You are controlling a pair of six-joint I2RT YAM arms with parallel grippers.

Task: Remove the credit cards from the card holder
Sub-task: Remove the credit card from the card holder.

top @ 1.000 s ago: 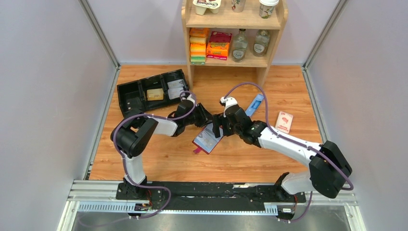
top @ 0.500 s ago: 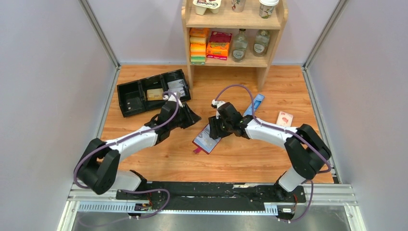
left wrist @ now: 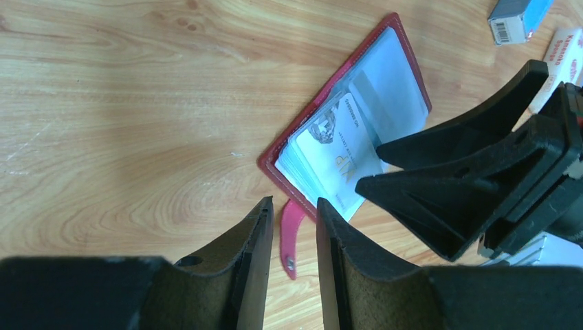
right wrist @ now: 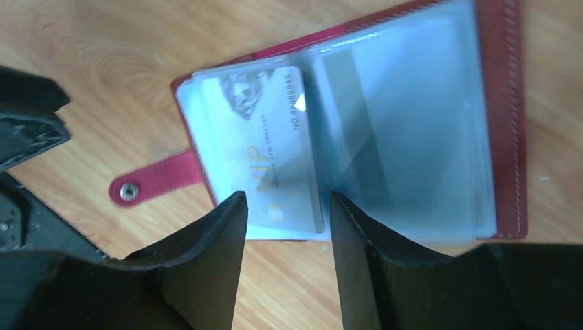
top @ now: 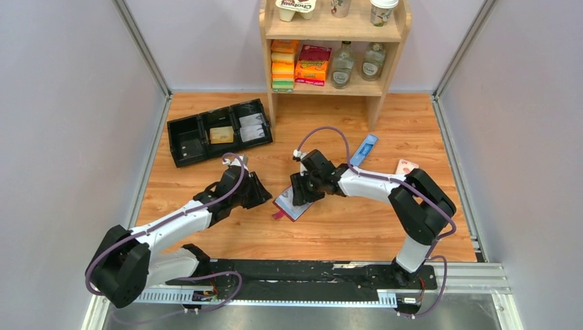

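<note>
Wooden table [top: 344, 234], enclosed by pale grey walls, carries a wooden shelf unit [top: 330, 31] at its far edge.

1. The card holder [top: 287, 207] lies opened flat near the table centre, between the two grippers. Its maroon cover faces down, its clear sleeves face up, and its snap tab [right wrist: 155, 180] lies flat on the wood.
2. One credit card [right wrist: 265, 137], marked "VIP", sits in the sleeves on the tab side of the card holder.
3. The right gripper [right wrist: 287, 206] is positioned directly above this card. Its fingers are spread apart and straddle the card's near edge. Contact with the card cannot be determined.
4. The left gripper [left wrist: 292, 210] hovers just beside the card holder, on the snap tab side. Its fingers show a narrow gap with nothing between them.
5. A black tray [top: 184, 144] sits at the far left. It holds a tan block [top: 221, 134] in one compartment and pale cards [top: 251, 127] in the end compartment nearest the shelf unit.
6. A long blue box [top: 366, 148] and a pink-white box [top: 405, 166] lie to the right of the card holder, apart from it.
</note>
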